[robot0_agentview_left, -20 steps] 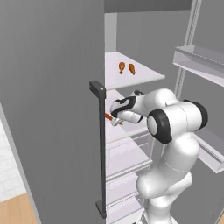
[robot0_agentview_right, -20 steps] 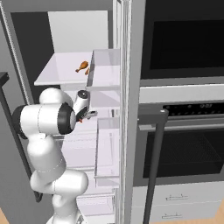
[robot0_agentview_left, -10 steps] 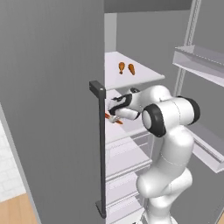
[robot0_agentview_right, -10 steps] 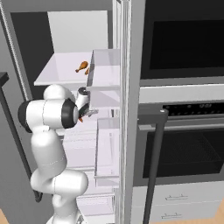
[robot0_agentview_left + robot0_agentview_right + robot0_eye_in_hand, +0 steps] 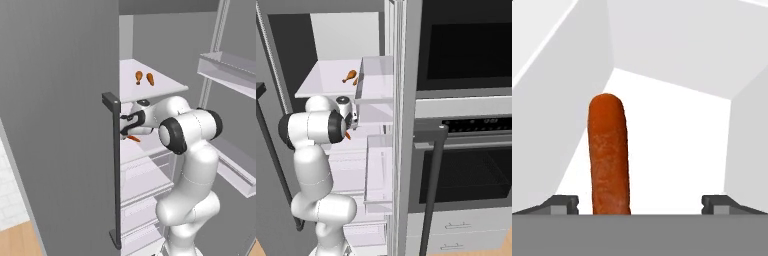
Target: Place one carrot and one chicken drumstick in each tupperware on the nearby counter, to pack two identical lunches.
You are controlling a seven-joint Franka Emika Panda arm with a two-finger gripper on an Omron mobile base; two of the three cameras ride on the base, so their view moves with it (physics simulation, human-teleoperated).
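The arm reaches into the open fridge (image 5: 150, 45), under the upper shelf (image 5: 160, 90). Its gripper (image 5: 639, 202) points along the lower shelf (image 5: 677, 150) at a carrot (image 5: 609, 155), which lies lengthwise on that white shelf. In the hand view the two fingers (image 5: 562, 204) stand wide apart at the bottom corners; the carrot's near end falls between them, closer to the left-hand one, and neither finger touches it. Nothing is held.

In the left base view the gripper (image 5: 125, 125) sits just behind the fridge door handle (image 5: 116, 170), with the orange of the carrot (image 5: 132, 138) showing just below the hand. In the right base view the same orange (image 5: 348, 135) peeks out beside the arm's dark elbow joint.

Two chicken drumsticks (image 5: 144, 78) lie side by side on the upper shelf, above the gripper and apart from it.

A black wall oven (image 5: 471, 150) stands to the right of the fridge, with grey drawers (image 5: 461, 232) below it
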